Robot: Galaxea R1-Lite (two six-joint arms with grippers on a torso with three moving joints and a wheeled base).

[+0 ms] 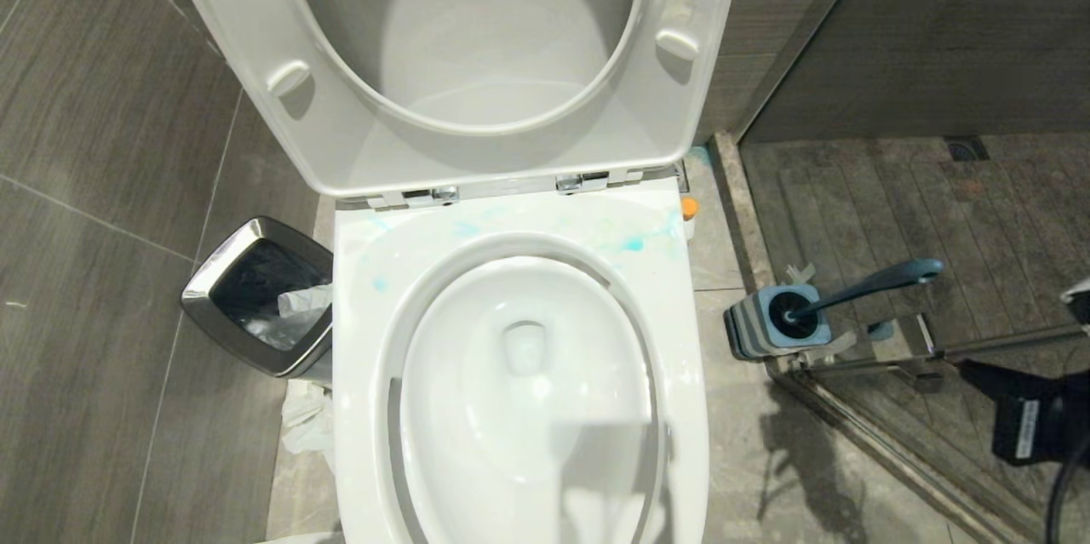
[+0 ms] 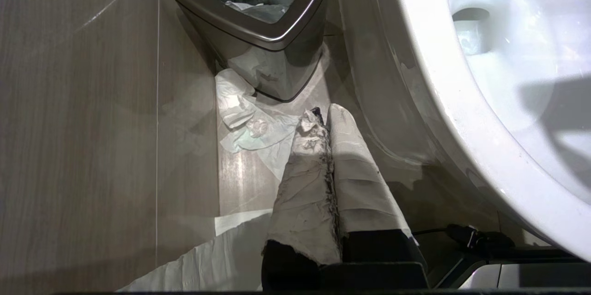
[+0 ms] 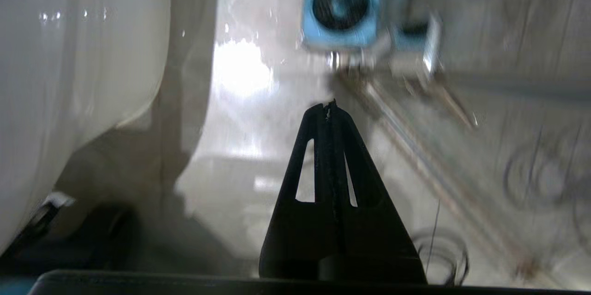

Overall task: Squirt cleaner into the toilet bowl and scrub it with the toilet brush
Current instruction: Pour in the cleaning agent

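Observation:
The white toilet bowl (image 1: 358,331) fills the middle of the head view, seat and lid raised. Pale turquoise smears of cleaner (image 1: 632,244) mark the back of its rim. To its right the toilet brush (image 1: 877,280) leans in its square blue and grey-striped holder (image 1: 766,323). My right gripper (image 1: 971,367) comes in from the right edge, short of the holder. In the right wrist view that gripper (image 3: 328,106) is shut and empty above the floor, with the holder (image 3: 341,9) ahead. My left gripper (image 2: 323,112), its fingers wrapped in white, hangs shut and empty low beside the bowl's outer wall (image 2: 415,78).
A steel-rimmed waste bin (image 1: 255,297) stands left of the toilet, with crumpled tissue (image 1: 306,425) on the floor beside it. A shower threshold with a metal hinge (image 1: 903,340) runs right behind the brush holder. A small orange-topped thing (image 1: 689,206) sits behind the bowl.

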